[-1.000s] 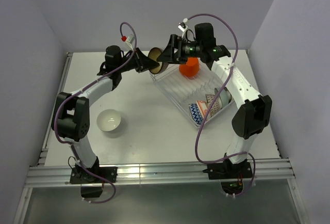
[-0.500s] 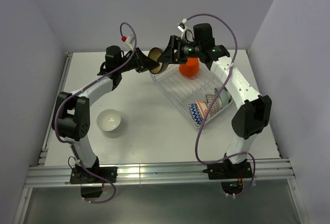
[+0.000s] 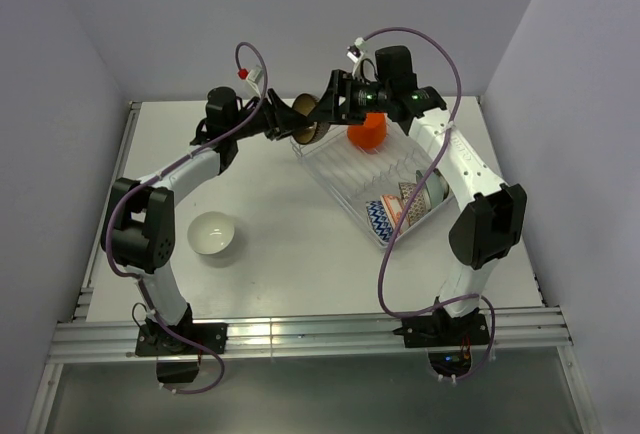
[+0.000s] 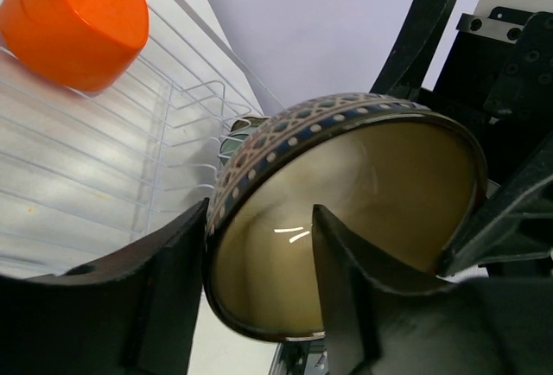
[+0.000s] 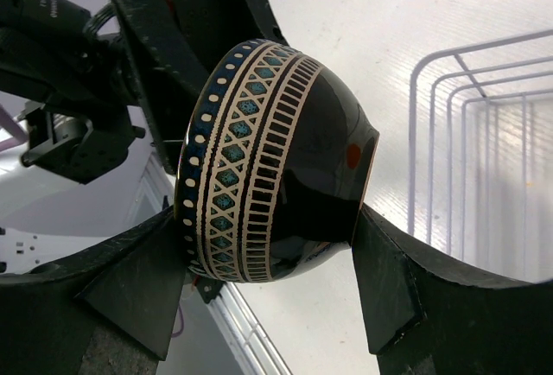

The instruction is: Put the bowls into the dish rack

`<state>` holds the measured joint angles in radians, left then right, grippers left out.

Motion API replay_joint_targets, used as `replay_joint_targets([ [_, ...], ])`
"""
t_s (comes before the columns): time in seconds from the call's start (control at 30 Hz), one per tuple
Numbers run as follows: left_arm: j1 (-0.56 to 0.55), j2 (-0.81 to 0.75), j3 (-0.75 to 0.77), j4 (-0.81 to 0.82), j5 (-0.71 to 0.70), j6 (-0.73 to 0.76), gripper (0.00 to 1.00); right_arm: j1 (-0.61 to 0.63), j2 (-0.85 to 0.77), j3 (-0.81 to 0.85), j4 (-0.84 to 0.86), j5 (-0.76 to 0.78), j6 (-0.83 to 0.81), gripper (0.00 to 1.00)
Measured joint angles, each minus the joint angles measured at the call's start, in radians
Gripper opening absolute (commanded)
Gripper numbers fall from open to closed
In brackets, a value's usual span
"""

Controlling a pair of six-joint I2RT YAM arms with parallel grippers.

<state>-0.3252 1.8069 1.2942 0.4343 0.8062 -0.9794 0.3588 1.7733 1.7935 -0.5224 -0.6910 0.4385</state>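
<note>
Left wrist view: the left gripper (image 4: 259, 219) pinches the bowl (image 4: 389, 176) by its rim. The right gripper (image 5: 268, 219) sits around it; squeezing or not, I cannot tell. The bowl looks hard, slippery and breakable.

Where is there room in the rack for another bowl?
The dish rack is bare in its middle, between the orange-red bowl at the far end and the blue zigzag bowl at the near end. The table between the white bowl and the rack is bare. Crowded: the far corner, where the left gripper and right gripper meet at a patterned bowl.
</note>
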Motion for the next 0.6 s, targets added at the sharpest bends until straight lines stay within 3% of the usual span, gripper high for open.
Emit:
replay_joint_targets([
  [0.1, 0.0, 0.0, 0.005, -0.011, -0.004, 0.011, 0.61, -0.011, 0.0, 0.0, -0.016, 0.016, -0.011, 0.0],
  [0.23, 0.0, 0.001, 0.011, -0.04, -0.019, 0.034, 0.78, -0.029, 0.0, 0.0, -0.037, 0.052, -0.037, 0.0],
  [0.4, 0.0, 0.001, 0.023, -0.092, -0.046, 0.074, 0.81, -0.051, 0.0, -0.008, -0.056, 0.124, -0.092, 0.0],
  [0.43, 0.0, 0.001, 0.028, -0.108, -0.052, 0.087, 0.89, -0.053, 0.0, -0.011, -0.06, 0.137, -0.102, 0.0],
  [0.6, 0.009, 0.0, 0.051, -0.174, -0.082, 0.154, 0.91, -0.056, 0.0, -0.021, -0.111, 0.221, -0.165, 0.0],
])
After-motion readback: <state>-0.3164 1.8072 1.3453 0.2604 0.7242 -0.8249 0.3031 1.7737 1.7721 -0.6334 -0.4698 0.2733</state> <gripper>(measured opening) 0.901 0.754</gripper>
